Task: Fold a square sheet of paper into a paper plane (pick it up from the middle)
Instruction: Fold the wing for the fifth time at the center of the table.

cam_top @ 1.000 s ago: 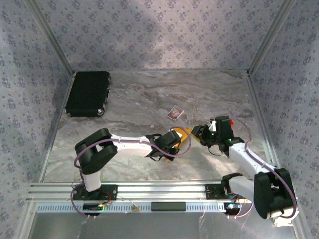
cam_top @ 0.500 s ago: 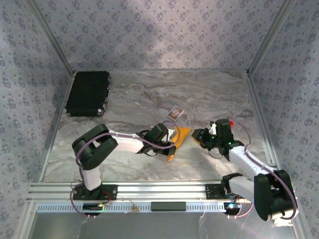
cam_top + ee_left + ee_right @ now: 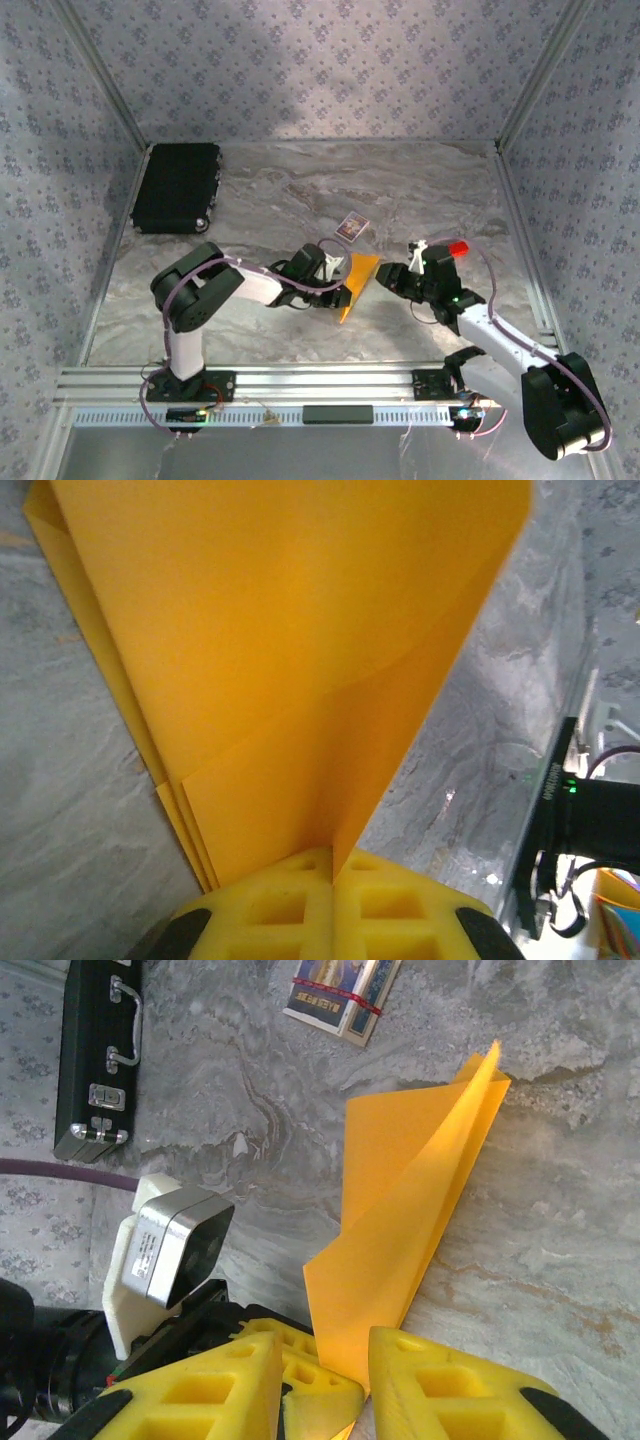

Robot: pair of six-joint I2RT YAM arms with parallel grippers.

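- Left gripper [image 3: 338,283] is clamped shut on the folded paper sheet [image 3: 356,280], and the left wrist view shows its yellow pads [image 3: 300,905] pinching the narrow end where the layers meet.
- The sheet [image 3: 300,650] fans up and away from that pinch. It is folded into a long tapering wedge, with several layer edges stacked along one side.
- It sits mid-table between the two arms, held tilted on edge over the marbled tabletop [image 3: 430,190] rather than lying flat.
- Right gripper [image 3: 328,1345] is just to the right of the wedge's wide end with its jaws apart, and nothing is held in them.
- Handling call: this is featherweight and floppy. Thin paper has no stiffness of its own, and only the creases give it shape.
- A hard squeeze away from a fold would probably dent it, and pulling against the left pinch could tear it or open the folds.
- Best hold looks to be the creased spine near the narrow end, where the layers stack and the pads can bite without slipping.
- The wide free end [image 3: 480,1080] looks too loose to grab.
- The small patterned card [image 3: 351,226] lies just beyond, apart from the paper, and the black case [image 3: 177,187] sits far off at the back left.
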